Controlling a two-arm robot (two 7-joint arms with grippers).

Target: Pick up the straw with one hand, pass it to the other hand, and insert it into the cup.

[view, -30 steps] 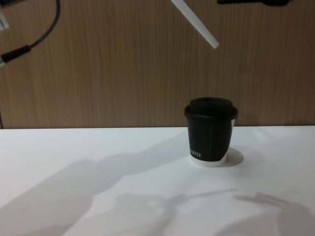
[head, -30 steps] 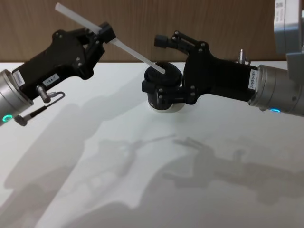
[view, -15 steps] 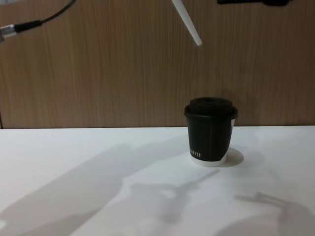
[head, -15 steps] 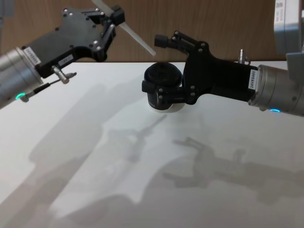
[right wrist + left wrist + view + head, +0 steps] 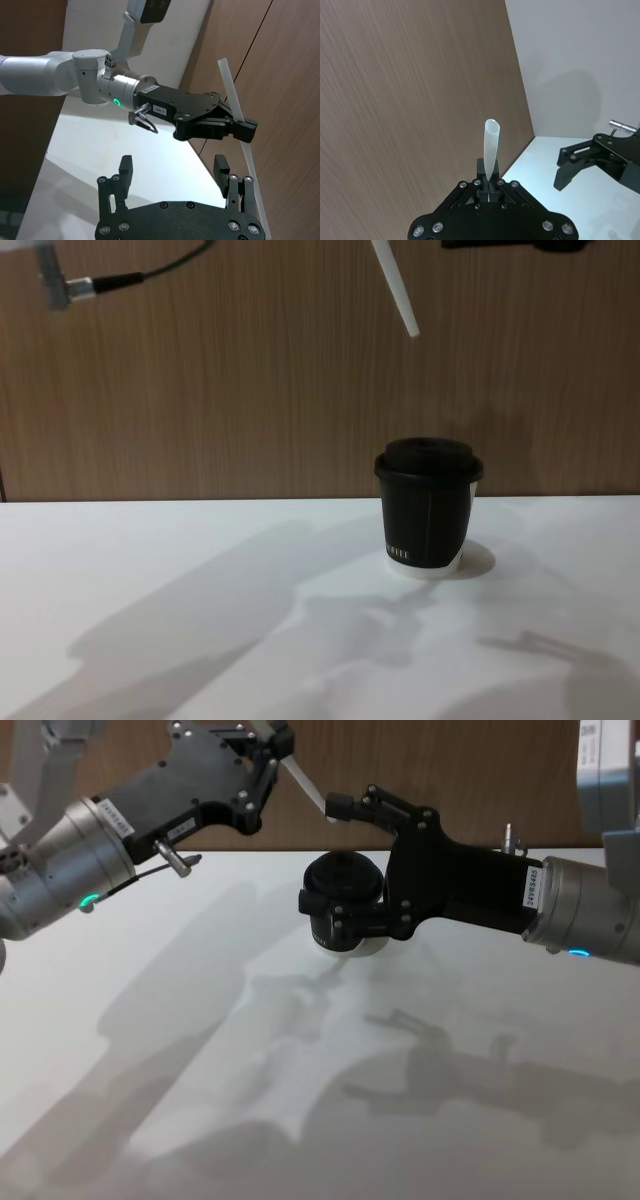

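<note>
White table (image 5: 110, 550), wood-grain wall (image 5: 220, 390) behind it.

Head cam: high, tilted down at table (image 5: 200, 1070). Chest cam: low, level, near cup (image 5: 428, 505); both share it. Wrist cams sight along left end effector (image 5: 489, 178) and right end effector (image 5: 172, 163), facing each other; both see straw (image 5: 491, 145).

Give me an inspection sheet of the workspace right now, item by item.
Surface: white table, shadows across it.
Job's things: straw held tilted in the air, not yet in the cup; cup upright, lid on.
Clutter: nothing seen.
Pincers: left pincer shut on the straw; right pincer open, higher than the cup.
Cables: thin dark cable with a metal plug by the left wrist.
Surroundings: wood-panel wall behind.
</note>
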